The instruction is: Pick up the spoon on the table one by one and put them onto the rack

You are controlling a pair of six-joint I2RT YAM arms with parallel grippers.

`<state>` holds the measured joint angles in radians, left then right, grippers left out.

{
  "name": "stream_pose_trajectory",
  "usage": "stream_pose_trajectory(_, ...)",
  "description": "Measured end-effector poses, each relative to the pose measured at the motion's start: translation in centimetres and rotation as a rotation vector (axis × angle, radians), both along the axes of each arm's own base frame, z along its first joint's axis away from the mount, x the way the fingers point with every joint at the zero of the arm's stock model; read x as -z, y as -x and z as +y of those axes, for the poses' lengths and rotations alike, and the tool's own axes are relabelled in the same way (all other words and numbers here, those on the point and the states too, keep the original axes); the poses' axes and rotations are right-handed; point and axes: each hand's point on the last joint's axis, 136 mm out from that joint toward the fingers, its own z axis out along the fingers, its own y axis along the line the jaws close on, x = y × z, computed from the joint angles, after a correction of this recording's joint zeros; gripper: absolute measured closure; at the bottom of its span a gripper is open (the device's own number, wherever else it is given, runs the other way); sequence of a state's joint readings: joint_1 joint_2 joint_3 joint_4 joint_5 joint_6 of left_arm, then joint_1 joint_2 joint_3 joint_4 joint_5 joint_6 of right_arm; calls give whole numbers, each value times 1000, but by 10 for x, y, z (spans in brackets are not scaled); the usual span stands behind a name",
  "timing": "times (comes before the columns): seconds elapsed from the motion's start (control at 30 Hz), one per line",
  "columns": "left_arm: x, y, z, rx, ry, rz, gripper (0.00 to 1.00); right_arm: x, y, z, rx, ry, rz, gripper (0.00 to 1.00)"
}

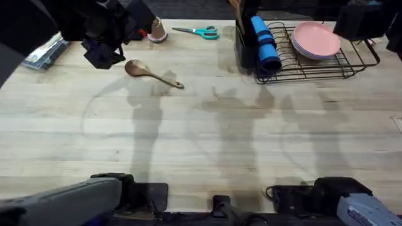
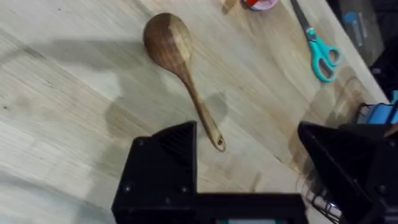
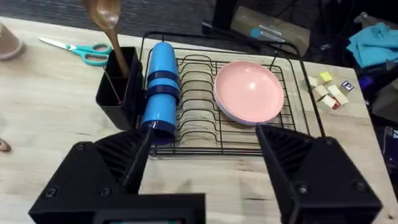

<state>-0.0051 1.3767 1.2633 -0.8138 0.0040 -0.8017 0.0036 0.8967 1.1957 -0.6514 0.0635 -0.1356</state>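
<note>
A light-brown wooden spoon (image 1: 151, 72) (image 2: 180, 68) lies flat on the table (image 1: 207, 144) at the far left, bowl to the left. My left gripper (image 2: 244, 127) hangs open well above the table near the bowl, with nothing between its fingers; overhead it is the dark mass (image 1: 103, 53) left of the bowl. The black wire rack (image 1: 326, 66) (image 3: 205, 134) stands at the far right. Another wooden spoon (image 3: 109, 25) stands bowl-up in its black utensil holder (image 3: 118, 87) (image 1: 245, 44). My right gripper (image 3: 204, 132) is open and holds nothing, above the rack's near side.
A stack of blue cups (image 1: 267, 47) and pink plates (image 1: 316, 39) lie in the rack. Teal scissors (image 1: 198, 31) and a small cup (image 1: 157, 31) lie at the far edge, and a grey packet (image 1: 44, 53) at the far left. Small yellow blocks (image 3: 326, 87) sit right of the rack.
</note>
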Motion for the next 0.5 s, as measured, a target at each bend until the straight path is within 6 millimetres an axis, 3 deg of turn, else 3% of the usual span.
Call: stream_pose_trajectory(0.5,64,-23,0,0,-1,146,7,0,0,0,0,0,0,5)
